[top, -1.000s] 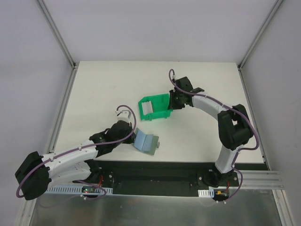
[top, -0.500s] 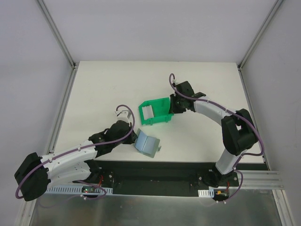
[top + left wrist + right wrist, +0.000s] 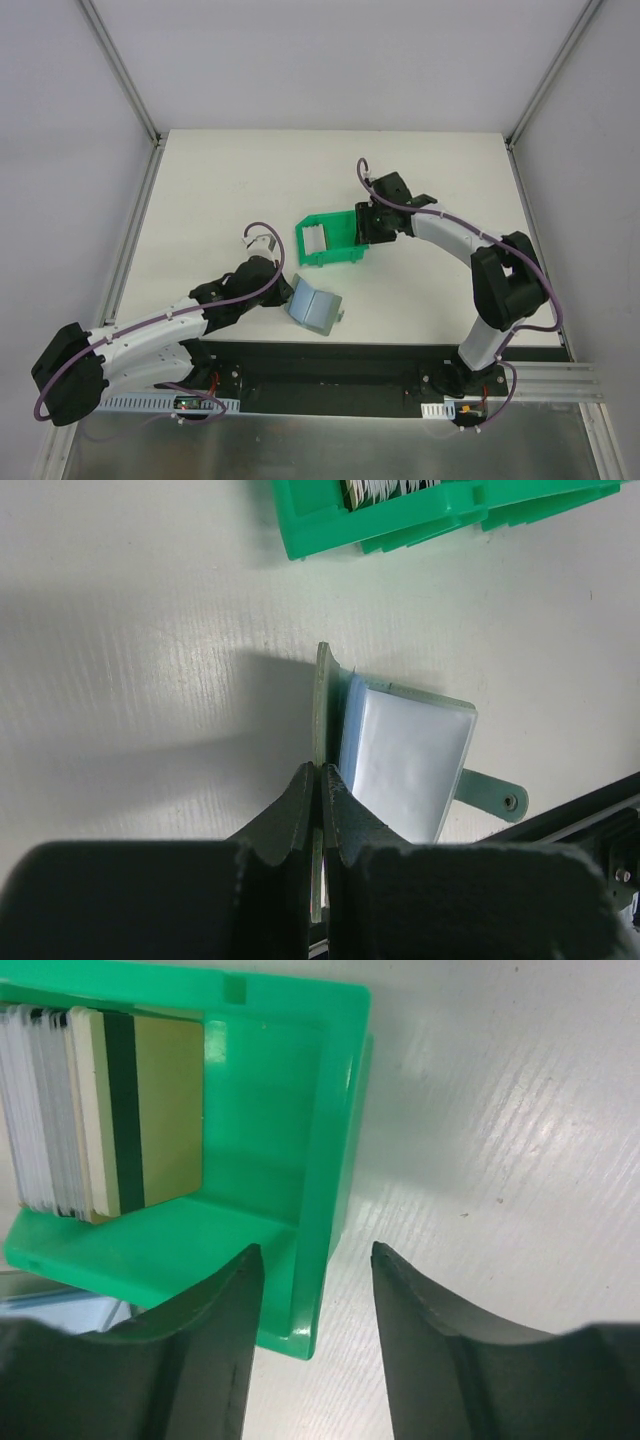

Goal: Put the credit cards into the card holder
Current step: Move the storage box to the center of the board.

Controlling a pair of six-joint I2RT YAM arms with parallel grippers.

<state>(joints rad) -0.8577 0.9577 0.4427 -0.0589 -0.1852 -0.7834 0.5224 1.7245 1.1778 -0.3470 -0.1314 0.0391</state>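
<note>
The left claw (image 3: 318,780) pinches one leaf of the open card holder (image 3: 410,760). The right claw (image 3: 317,1250) is spread over the wall of the green bin (image 3: 325,1110). The credit cards (image 3: 110,1110) stand just beyond it. Next, I think, it must pinch one.

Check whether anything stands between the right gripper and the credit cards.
Only the near wall of the green bin, which sits between the open jaws of the right gripper. Past it, bare bin floor runs to the credit cards stacked at the far end; nothing else intervenes.
</note>
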